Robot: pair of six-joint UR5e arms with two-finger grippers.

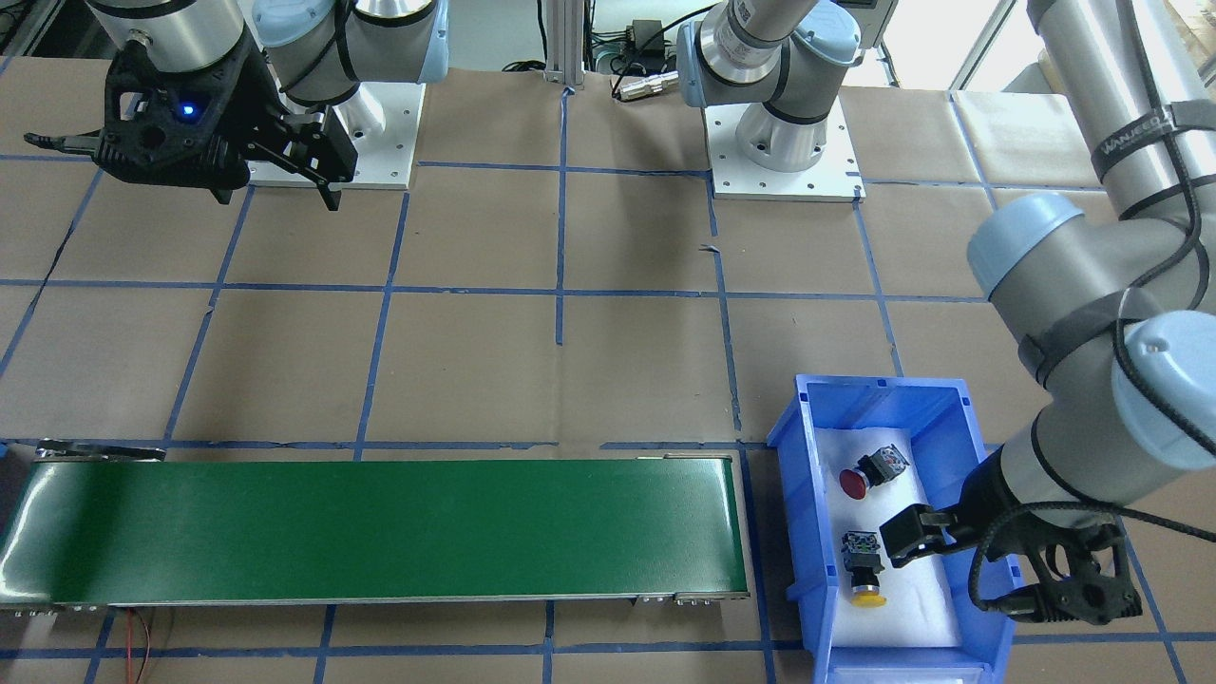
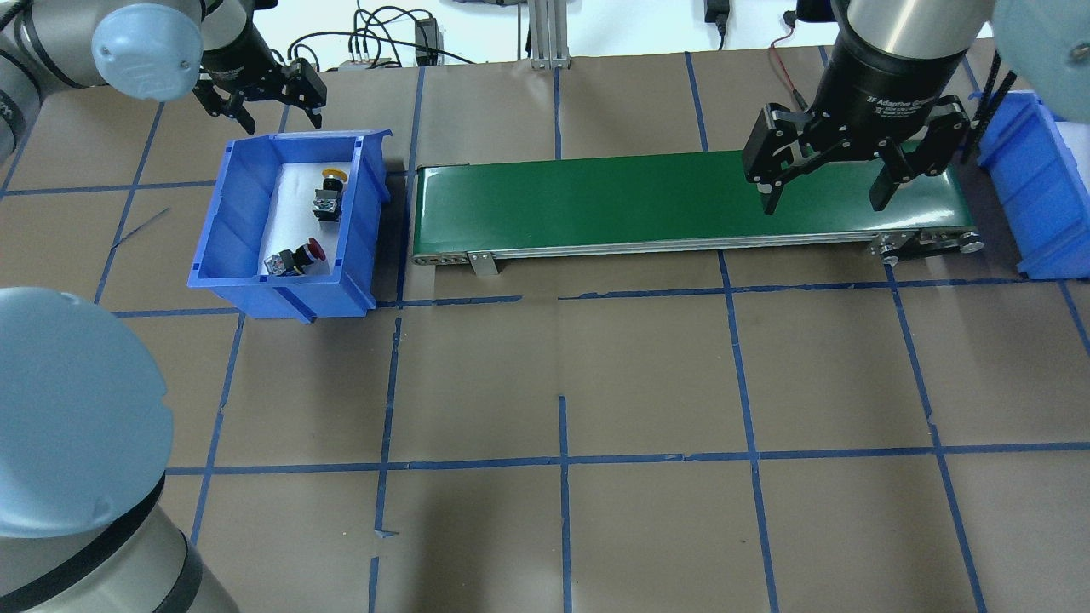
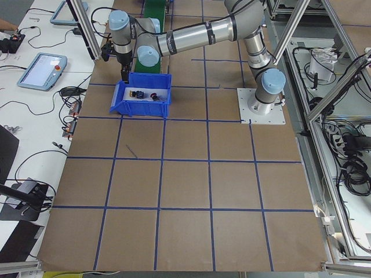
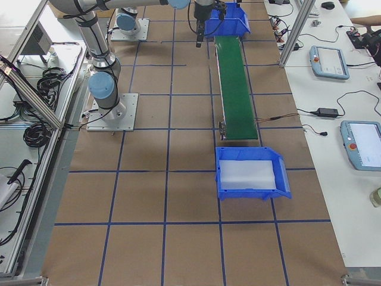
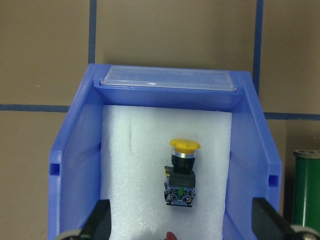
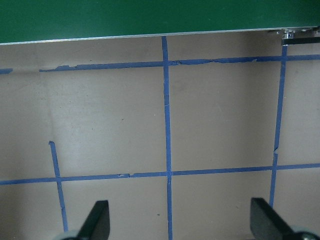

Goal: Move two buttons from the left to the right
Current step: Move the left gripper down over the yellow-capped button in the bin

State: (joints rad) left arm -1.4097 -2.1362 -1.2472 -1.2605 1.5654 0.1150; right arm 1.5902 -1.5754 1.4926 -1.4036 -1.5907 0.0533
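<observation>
A yellow-capped button [image 2: 330, 191] and a red-capped button [image 2: 302, 255] lie on white foam in a blue bin [image 2: 221, 221] on the left. Both lie on their sides. The left wrist view shows the yellow button [image 5: 181, 175] straight below. In the front-facing view the red button [image 1: 860, 480] and the yellow button [image 1: 864, 570] lie apart. My left gripper [image 2: 260, 94] is open and empty, above the bin's far end. My right gripper [image 2: 822, 191] is open and empty, above bare table beside the conveyor.
A green conveyor belt [image 2: 647, 200] runs between the left bin and a second blue bin [image 2: 1030, 170] at the right, lined with white foam [image 4: 247, 173]. The brown table [image 2: 562, 383] carries a blue tape grid. Both arm bases stand on white plates [image 1: 784, 176].
</observation>
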